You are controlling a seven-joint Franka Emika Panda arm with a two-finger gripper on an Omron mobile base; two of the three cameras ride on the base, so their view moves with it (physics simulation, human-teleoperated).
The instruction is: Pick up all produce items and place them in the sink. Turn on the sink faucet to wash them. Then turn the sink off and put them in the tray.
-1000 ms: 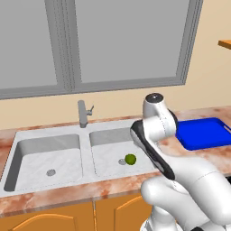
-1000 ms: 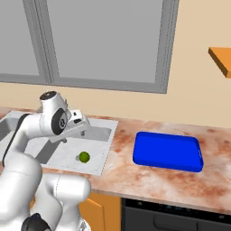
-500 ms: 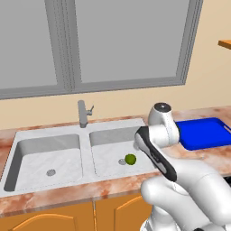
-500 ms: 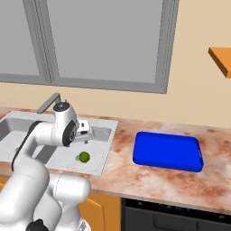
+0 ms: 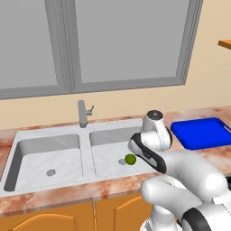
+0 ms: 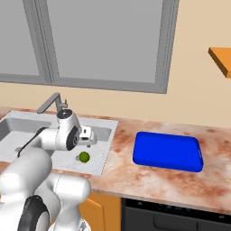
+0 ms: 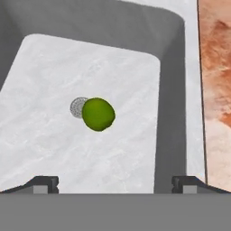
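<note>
From the left base view, a small green lime (image 5: 130, 159) lies on the floor of the right bowl of a pale marbled double sink (image 5: 45, 140), just beside the round drain (image 5: 122, 161). The white arm bends over that bowl, its wrist above the lime. A grey faucet (image 5: 82, 113) stands behind the divider. A blue tray (image 5: 203, 132) rests on the counter (image 5: 54, 195) to the right.

From the right base view, the lime (image 6: 84, 157) sits in the bowl below the arm's wrist; the tray (image 6: 168, 151) lies well apart.

In the hand view, the claw (image 7: 115, 184) hangs released, fingers (image 7: 43, 184) spread wide, empty. The lime (image 7: 98, 114) lies ahead between them, partly covering the drain (image 7: 77, 107). No writing is visible.
</note>
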